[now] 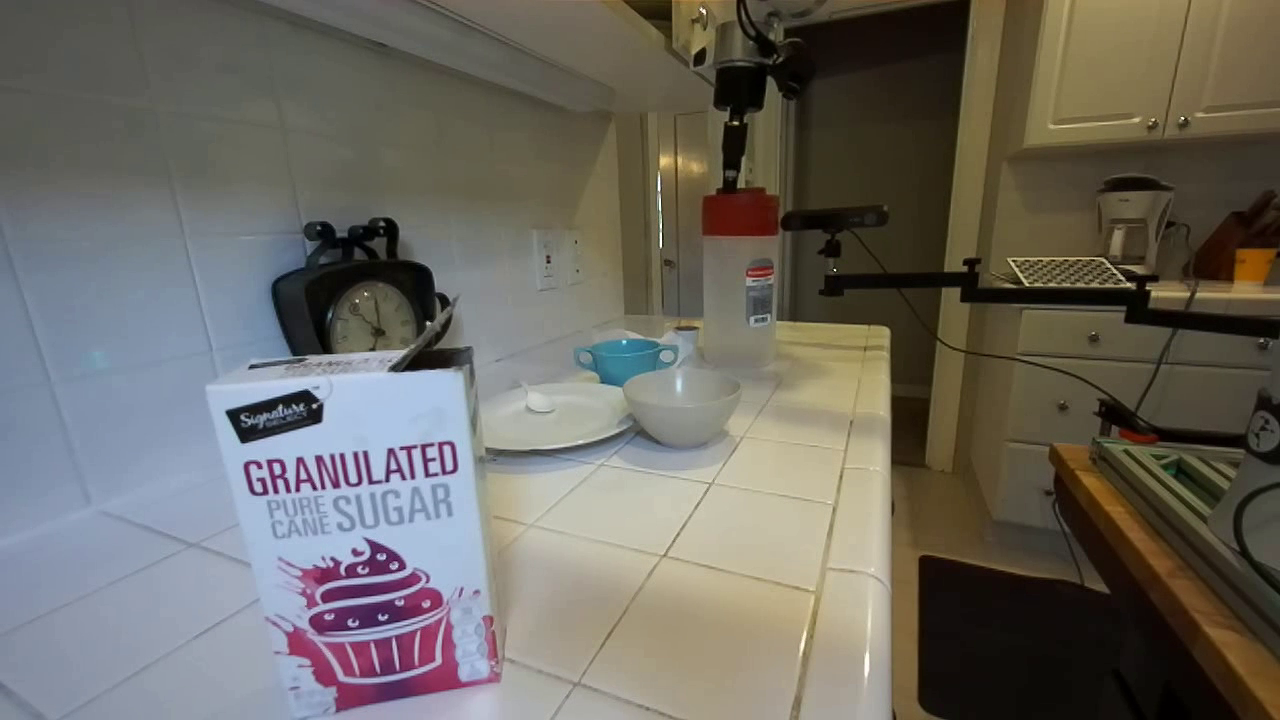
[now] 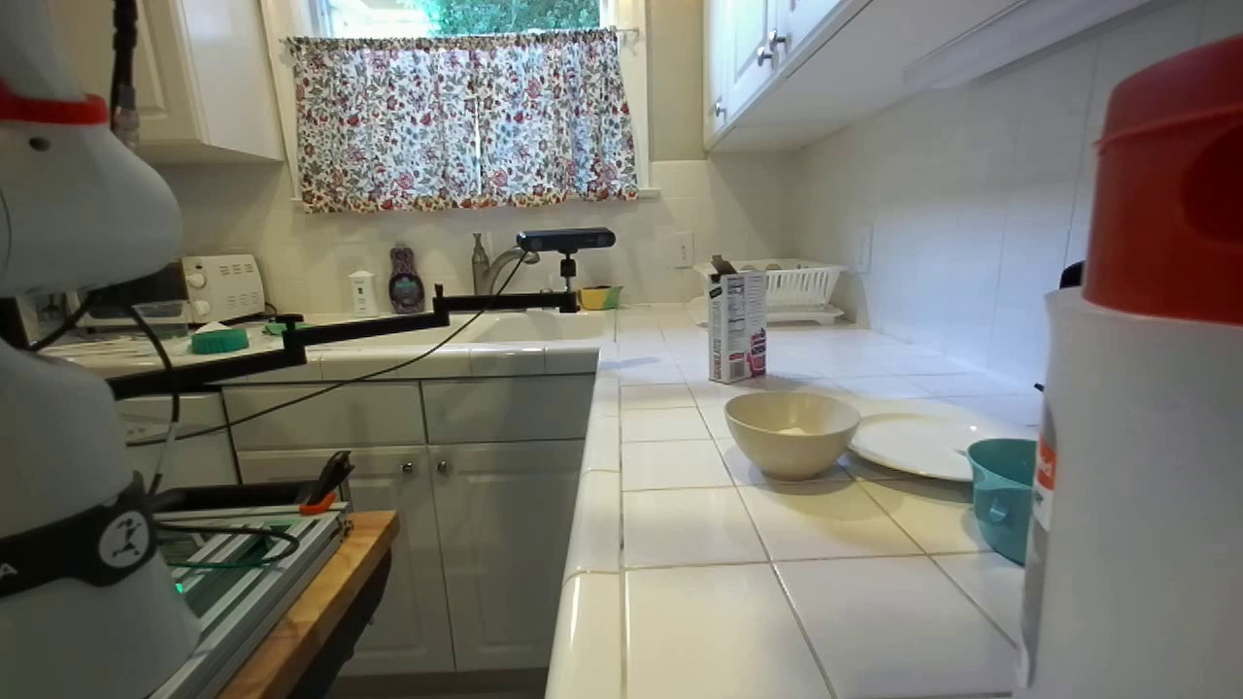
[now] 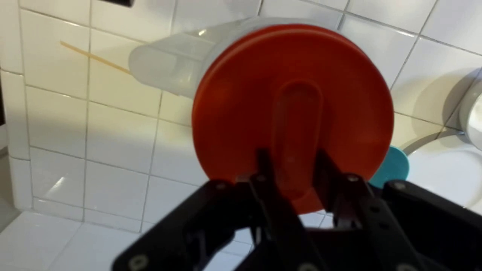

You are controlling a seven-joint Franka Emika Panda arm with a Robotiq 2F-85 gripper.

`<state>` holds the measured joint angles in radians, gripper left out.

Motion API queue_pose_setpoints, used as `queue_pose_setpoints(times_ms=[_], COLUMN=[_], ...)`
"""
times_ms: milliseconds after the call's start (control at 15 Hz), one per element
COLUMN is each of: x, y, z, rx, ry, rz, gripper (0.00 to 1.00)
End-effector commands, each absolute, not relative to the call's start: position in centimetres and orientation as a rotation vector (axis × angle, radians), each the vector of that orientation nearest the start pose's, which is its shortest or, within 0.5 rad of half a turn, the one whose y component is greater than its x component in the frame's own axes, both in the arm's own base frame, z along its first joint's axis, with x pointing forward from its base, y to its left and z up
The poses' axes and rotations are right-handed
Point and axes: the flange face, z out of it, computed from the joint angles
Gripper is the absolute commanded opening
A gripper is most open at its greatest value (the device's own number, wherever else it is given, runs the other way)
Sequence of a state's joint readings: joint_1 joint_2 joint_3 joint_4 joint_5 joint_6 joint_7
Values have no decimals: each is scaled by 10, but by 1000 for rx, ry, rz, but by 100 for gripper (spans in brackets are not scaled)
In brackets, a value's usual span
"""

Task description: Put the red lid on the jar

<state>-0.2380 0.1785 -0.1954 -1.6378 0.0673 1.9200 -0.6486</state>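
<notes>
The jar (image 1: 725, 290) is tall, whitish and translucent with a pale label. It stands upright on the tiled counter and also shows close up in an exterior view (image 2: 1156, 505). The red lid (image 1: 740, 215) sits on top of the jar; it also shows in an exterior view (image 2: 1165, 184) and in the wrist view (image 3: 237, 113). My gripper (image 3: 292, 165) comes down from above, its fingers on both sides of the lid's raised ridge and seemingly pressed against it. The fingertips (image 1: 731, 184) reach the lid's top. The lid hides most of the jar in the wrist view.
A blue two-handled bowl (image 1: 625, 360), a white bowl (image 1: 683, 412) and a white plate (image 1: 550, 430) with a small spoon stand near the jar. A sugar box (image 1: 350, 520) and a clock (image 1: 370, 310) are farther along. The counter edge (image 1: 870, 420) runs alongside. Cabinets hang above.
</notes>
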Motion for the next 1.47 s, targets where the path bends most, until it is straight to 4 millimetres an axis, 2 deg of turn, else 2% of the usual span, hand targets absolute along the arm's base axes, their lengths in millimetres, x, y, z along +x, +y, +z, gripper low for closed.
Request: queue_pose_setpoints(times_ms=[0,1000,1400], x=[568,573,571], y=[-254,-246,-242], z=[524,514,498], rx=[-3152,-3143,-3151], ry=[-279,-302,-331], rz=[-143,-126,-69], gripper=[8,8,8])
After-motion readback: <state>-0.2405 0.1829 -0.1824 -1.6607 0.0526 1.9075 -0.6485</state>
